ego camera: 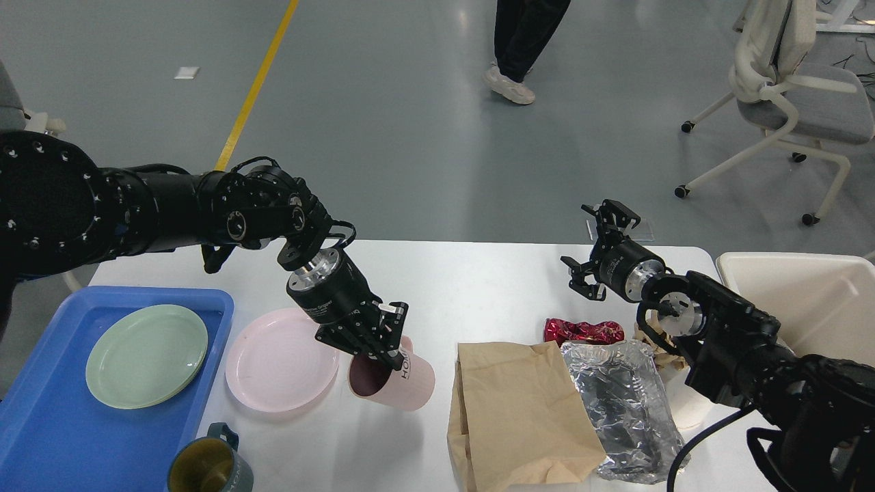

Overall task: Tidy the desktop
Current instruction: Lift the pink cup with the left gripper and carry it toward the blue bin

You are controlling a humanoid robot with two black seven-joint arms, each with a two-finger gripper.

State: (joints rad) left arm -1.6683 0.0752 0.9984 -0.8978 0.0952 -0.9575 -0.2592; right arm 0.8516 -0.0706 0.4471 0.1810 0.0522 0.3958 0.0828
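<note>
The white desktop (478, 287) spans the view. My left gripper (383, 352) is shut on the rim of a pink cup (400, 383), which tilts with its mouth toward me, beside a pink plate (280, 359). A blue tray (48, 417) at the left holds a green plate (145, 355). A dark green mug (208, 465) stands at the front edge. My right gripper (595, 253) is open and empty above the table's far right, behind a crushed red can (581, 331). A brown paper bag (516, 410) and crumpled foil (625, 403) lie in front.
A beige bin (813, 294) stands at the table's right end. Crumpled brown paper (649, 335) lies under my right arm. Beyond the table, a person's legs (519, 41) stand on the grey floor and a white office chair (786, 102) sits at the far right.
</note>
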